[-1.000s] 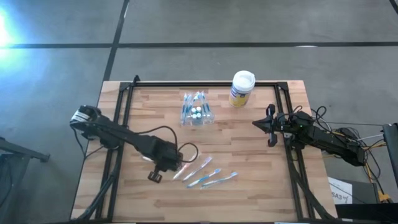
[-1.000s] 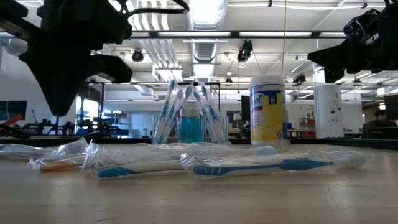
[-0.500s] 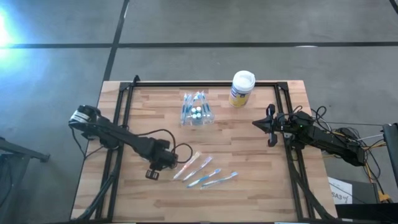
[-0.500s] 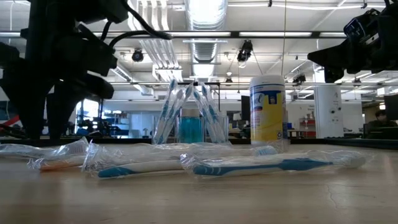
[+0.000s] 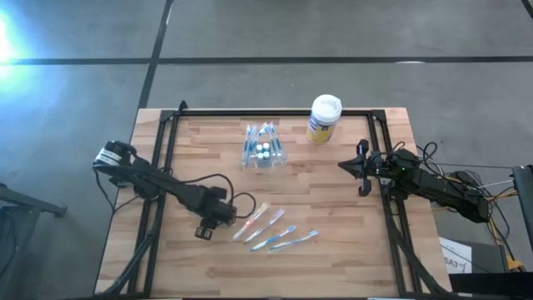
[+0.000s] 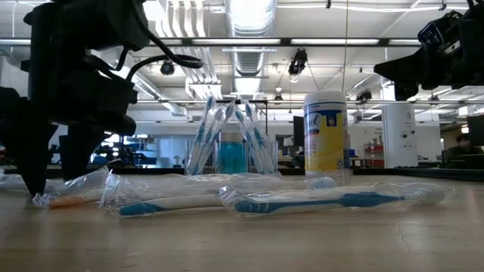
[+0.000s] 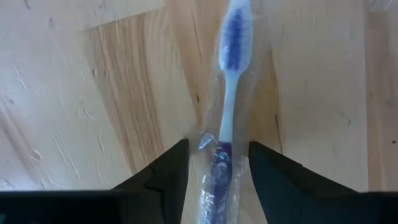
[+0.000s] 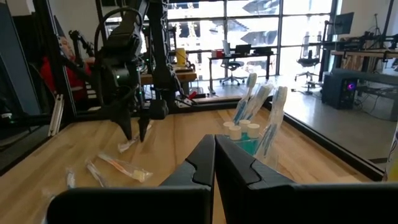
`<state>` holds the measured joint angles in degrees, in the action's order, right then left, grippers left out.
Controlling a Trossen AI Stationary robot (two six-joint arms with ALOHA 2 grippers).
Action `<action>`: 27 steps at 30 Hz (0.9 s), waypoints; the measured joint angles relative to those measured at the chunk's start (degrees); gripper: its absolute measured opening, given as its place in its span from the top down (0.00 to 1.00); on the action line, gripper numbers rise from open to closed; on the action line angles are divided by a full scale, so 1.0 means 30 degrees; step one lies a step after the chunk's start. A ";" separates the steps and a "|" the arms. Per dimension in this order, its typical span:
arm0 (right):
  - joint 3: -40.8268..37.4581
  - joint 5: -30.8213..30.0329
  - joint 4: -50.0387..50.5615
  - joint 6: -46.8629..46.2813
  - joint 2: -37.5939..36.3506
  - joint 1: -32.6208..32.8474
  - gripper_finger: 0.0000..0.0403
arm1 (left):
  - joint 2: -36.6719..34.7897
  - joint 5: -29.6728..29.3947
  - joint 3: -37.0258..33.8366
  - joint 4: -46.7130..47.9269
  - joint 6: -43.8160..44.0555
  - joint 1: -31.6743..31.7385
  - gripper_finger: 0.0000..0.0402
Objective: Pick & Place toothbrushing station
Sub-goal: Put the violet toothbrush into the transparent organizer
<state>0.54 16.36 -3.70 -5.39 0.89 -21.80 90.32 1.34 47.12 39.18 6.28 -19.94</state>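
Note:
The toothbrushing station is a clear holder with toothbrushes leaning in it. It stands on its base at the far middle of the table, and shows in the low view and the right wrist view. No gripper touches it. My left gripper is open and low at the table. Its fingers stand on either side of a wrapped toothbrush that lies flat. My right gripper is shut and empty, held above the table's right side. My left gripper points down, one finger on each side of the wrapped toothbrush's handle, across its length. I cannot tell whether the fingers touch the clear wrapper. The toothbrush lies flat on the table.
Several wrapped toothbrushes lie at the near middle of the table. A yellow-and-blue canister with a white lid stands at the far edge, right of the station. A black frame runs along the table's sides.
My left gripper has gone a little toward the table's left edge and down to the table top, over the leftmost wrapped toothbrush's end. The toothbrushes and the station have stayed where they were.

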 joint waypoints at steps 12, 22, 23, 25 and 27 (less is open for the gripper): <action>0.0000 0.0000 -0.0007 0.0006 0.0000 0.0000 0.98 | 0.0024 -0.0096 -0.1841 -0.2538 0.0528 0.0007 0.74; 0.0000 0.0007 -0.0007 0.0007 0.0000 0.0007 0.98 | -0.0129 0.0787 -0.1546 -0.3432 0.0692 -0.0015 0.95; 0.0000 0.0007 -0.0007 -0.0009 0.0000 0.0007 0.98 | -0.0216 0.0878 -0.1252 -0.3161 0.0491 -0.0007 0.95; 0.0000 0.0015 0.0000 -0.0143 0.0007 0.0007 0.98 | -0.0604 0.0879 -0.0620 -0.2796 0.0018 -0.0015 0.95; 0.0000 0.0015 0.0000 -0.0151 0.0001 0.0015 0.98 | -0.1090 0.0802 -0.0164 -0.2290 -0.0339 -0.0015 0.98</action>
<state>0.54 16.40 -3.70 -5.85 0.89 -21.76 87.05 3.75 46.63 32.31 5.26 -19.99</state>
